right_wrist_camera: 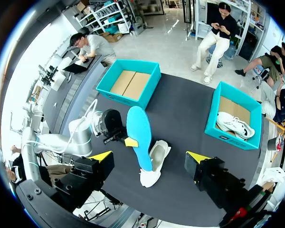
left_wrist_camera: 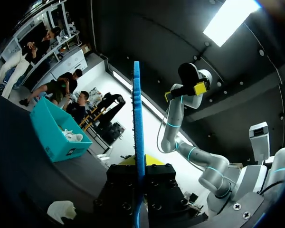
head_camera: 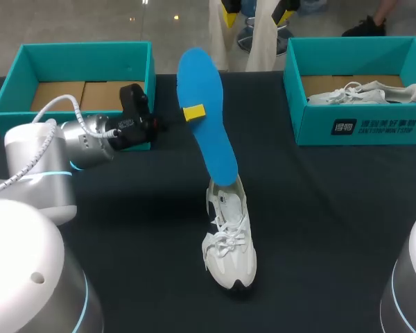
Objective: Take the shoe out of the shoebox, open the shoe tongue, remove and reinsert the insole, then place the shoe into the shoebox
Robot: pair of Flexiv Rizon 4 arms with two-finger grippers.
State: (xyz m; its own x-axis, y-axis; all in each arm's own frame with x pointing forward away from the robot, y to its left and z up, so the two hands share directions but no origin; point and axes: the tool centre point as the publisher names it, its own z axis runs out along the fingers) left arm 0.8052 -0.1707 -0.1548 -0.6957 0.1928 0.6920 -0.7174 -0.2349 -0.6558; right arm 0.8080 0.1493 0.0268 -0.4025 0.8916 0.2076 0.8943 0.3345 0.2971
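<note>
The white shoe [head_camera: 227,239] is seen standing on its sole near the middle of the dark bench [head_camera: 333,208], outside both boxes, with its toe turned toward the robot. The blue insole [head_camera: 204,118] is held up on end. Its lower end is held above the shoe's heel, and its upper part leans away toward the far edge. Only the back of the shoe's heel is hidden behind it in the head view.

The insole is gripped near its upper half by the left claw [head_camera: 194,112]. One yellow tip is pressed on the near face, and the other is hidden behind the blade. In the left wrist view the insole is shown edge-on between the fingers.

The right claw [left_wrist_camera: 183,91] is held high above the bench, spread wide with nothing in it.

An open teal shoebox [head_camera: 76,47] with a bare cardboard floor is placed at the far left, and its near corner is covered by the left arm's wrist. A second teal shoebox [head_camera: 360,125] at the far right contains another white shoe [head_camera: 364,94].
</note>
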